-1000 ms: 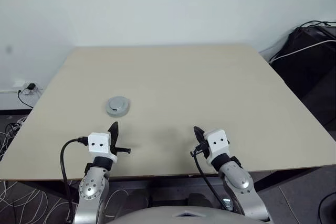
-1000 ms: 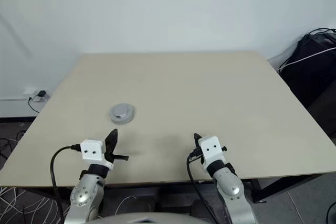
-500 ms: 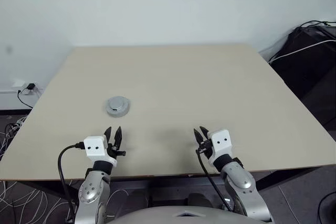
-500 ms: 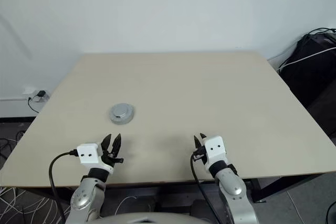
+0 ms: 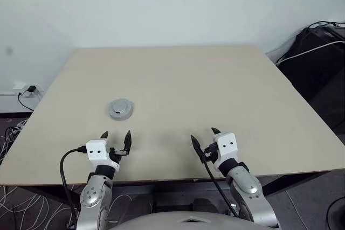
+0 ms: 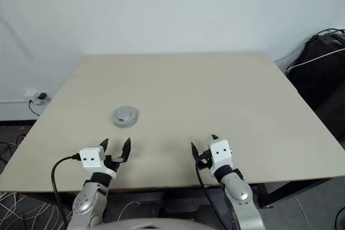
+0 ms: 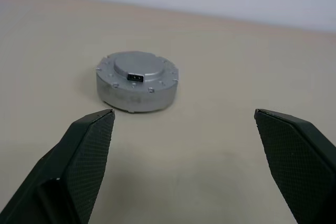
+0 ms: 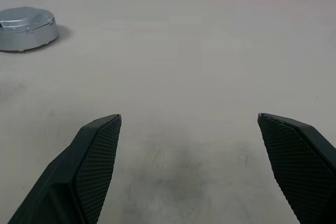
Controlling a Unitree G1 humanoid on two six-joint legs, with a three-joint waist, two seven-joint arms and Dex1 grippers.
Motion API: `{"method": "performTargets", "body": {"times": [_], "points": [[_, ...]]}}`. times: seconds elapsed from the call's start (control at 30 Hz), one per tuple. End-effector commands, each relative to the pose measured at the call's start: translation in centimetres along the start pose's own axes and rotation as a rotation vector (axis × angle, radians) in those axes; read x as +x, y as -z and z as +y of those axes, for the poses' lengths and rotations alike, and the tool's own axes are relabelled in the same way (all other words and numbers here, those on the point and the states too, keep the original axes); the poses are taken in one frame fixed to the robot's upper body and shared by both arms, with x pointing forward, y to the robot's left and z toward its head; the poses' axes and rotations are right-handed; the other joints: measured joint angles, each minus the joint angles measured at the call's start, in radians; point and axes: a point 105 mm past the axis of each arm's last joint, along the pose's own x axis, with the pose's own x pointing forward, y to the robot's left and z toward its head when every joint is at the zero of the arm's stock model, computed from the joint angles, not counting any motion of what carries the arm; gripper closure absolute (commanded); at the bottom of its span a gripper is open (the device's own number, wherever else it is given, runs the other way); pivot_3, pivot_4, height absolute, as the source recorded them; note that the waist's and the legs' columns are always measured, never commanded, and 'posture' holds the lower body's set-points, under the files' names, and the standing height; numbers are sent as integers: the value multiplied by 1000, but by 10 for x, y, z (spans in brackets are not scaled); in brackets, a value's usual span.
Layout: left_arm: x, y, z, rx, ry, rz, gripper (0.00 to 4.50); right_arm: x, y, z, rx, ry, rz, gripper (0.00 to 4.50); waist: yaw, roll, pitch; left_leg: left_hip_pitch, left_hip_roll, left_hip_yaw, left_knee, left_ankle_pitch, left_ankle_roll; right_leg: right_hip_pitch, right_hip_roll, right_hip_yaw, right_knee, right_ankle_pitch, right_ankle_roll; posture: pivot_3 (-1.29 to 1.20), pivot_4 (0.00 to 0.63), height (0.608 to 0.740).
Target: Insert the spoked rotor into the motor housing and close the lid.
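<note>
The two head views look forward and down from above the near edge of the tabletop (image 5: 178, 79), taking in its whole surface, the wall behind and both arms low in frame; they share nearly the same scene, slightly offset sideways. The left wrist view sits low and close, looking level across the tabletop at the closed motor housing (image 7: 137, 81), centre frame. The right wrist view, equally low, tilts slightly down and catches the same housing at its upper left.

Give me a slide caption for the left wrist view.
Open left claw faces the closed silver motor housing on the table.
</note>
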Motion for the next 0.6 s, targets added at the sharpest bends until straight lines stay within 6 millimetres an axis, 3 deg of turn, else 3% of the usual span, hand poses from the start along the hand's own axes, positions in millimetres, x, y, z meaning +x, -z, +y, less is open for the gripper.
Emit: {"method": "performTargets", "body": {"times": [0.03,0.6], "points": [[4,-8,3,36,-19,-40,0,2,-15,-5,-23,30,-55,25,0,0,0,0,0,0,0,0,0,0,0,0,0,0,0,0,0,740],[4,-8,2,55,-30,-45,0,1,-16,-5,-28,34,-59,25,0,0,0,0,0,0,0,0,0,0,0,0,0,0,0,0,0,740]]}}
